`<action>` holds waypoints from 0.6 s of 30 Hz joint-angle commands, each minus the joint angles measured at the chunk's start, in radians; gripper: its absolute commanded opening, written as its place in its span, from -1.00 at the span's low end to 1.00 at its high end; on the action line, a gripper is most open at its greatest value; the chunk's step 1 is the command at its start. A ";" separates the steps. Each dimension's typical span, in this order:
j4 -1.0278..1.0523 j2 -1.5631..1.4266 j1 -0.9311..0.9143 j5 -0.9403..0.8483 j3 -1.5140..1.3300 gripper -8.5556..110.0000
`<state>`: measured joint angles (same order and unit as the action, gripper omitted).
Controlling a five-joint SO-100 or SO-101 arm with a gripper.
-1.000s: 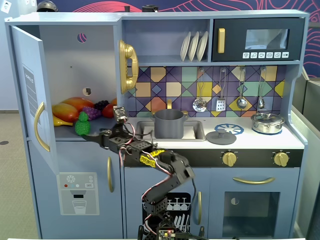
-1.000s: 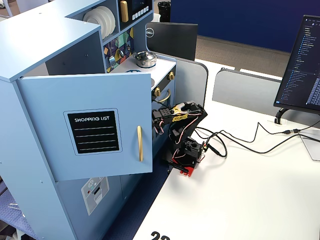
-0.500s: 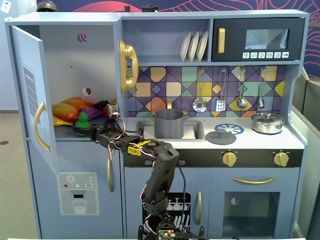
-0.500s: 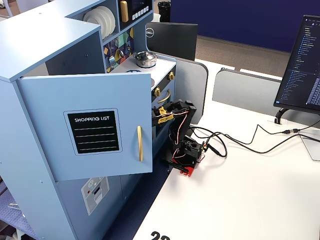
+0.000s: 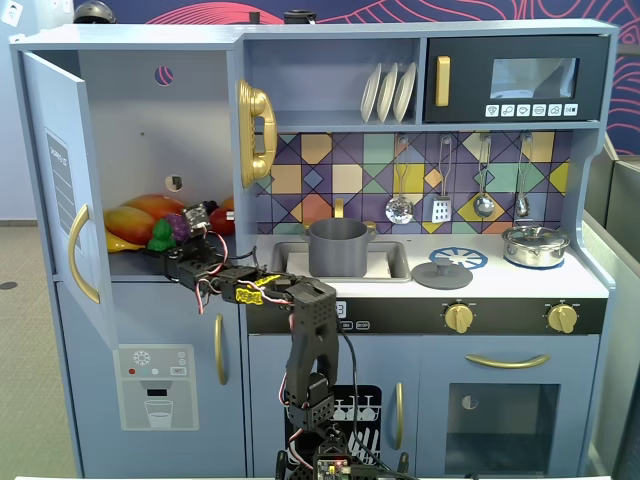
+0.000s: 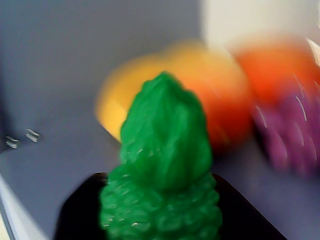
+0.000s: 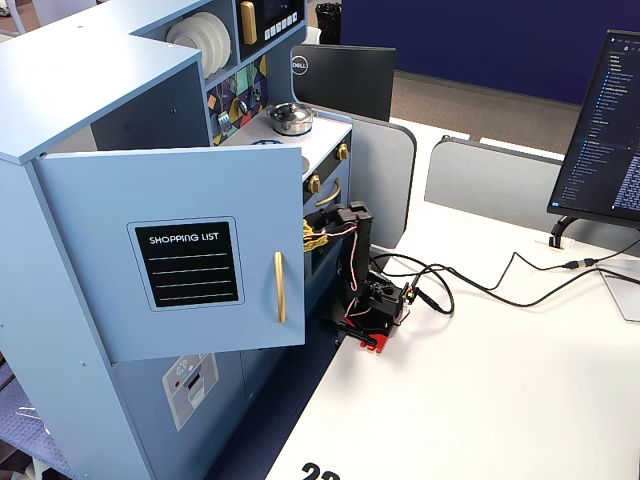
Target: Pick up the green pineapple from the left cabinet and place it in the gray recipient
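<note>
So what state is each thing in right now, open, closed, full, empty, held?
left cabinet: door open, fruit inside
green pineapple: in the cabinet at the gripper; grip unclear
gripper: reaching into the cabinet; open or shut, cannot tell
gray recipient: in the sink, upright, lidless
silver pot: lid on
microwave: door shut

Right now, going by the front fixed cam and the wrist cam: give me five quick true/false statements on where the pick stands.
1. The green pineapple is inside the left cabinet. True.
2. The gray recipient already holds the pineapple. False: no fruit shows in it; the pineapple is in the cabinet.
3. The gripper reaches into the cabinet, at the pineapple. True.
4. The cabinet door is closed. False: it stands swung open.
5. In the wrist view the pineapple is alone on the shelf. False: orange-red fruits and purple grapes lie behind it.
</note>
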<state>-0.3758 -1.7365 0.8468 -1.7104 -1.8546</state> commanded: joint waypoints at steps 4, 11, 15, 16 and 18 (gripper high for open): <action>0.078 -0.747 0.054 -0.187 -0.442 -0.86; 0.034 -1.167 -0.110 -0.264 -0.683 -0.86; 0.015 -1.187 -0.419 -0.166 -0.649 -0.86; 0.038 -1.183 -0.492 -0.132 -0.630 -0.86; 0.120 -1.155 -0.621 -0.072 -0.574 -0.86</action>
<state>-0.3160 -2.8823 0.4725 -1.8730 -2.5265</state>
